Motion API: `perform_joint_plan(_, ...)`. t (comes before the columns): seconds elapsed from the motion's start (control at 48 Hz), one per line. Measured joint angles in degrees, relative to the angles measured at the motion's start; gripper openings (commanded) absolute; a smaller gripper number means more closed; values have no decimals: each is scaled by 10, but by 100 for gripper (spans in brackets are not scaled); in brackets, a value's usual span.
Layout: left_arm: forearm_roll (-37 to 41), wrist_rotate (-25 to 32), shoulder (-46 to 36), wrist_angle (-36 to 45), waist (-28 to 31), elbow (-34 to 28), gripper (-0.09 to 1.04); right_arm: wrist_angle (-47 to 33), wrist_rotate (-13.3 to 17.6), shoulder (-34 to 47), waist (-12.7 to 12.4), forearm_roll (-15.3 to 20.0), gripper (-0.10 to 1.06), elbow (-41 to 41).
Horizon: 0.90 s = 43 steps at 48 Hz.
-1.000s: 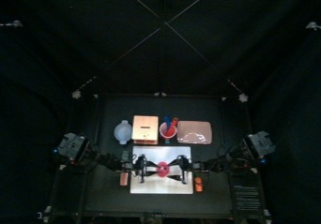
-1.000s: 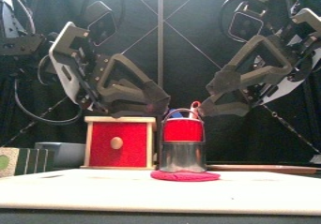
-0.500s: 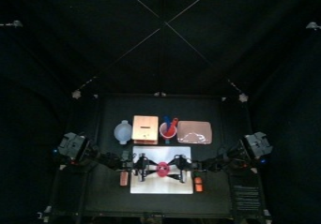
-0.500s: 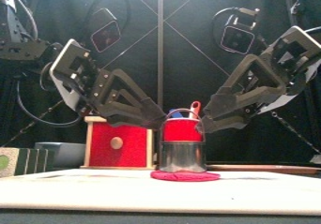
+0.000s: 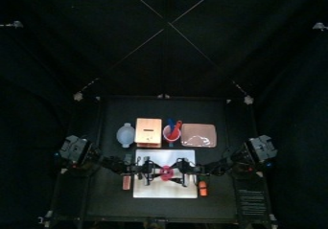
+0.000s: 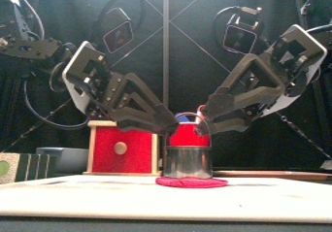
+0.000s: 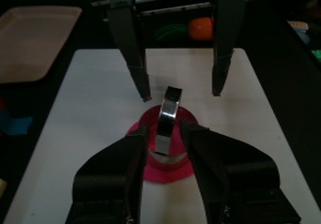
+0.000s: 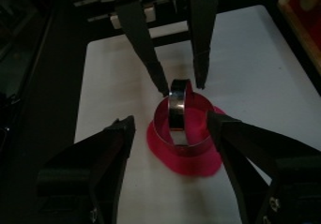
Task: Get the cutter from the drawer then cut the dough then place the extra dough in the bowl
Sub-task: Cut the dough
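1. Pink dough lies flat on the white board at the bench's front, and the metal cutter stands on it.
2. The left gripper and right gripper both hang spread, flanking the cutter, seemingly not touching it.
3. Probably best: pinch the cutter squarely, then press straight down so the dough does not slide.
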Motion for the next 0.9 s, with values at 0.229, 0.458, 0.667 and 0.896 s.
perform_joint_plan(0.229,16,0,7,37,2,-17,72,4,-1,11,-2,0,93,-9)
perform_joint_plan(0.458,17,0,7,40,2,-17,72,13,1,13,-4,1,87,-12)
perform_joint_plan(0.667,16,0,7,40,2,-11,72,21,1,13,-5,3,71,-12)
perform_joint_plan(0.896,17,0,8,40,2,-11,71,33,1,14,-7,3,67,-17)
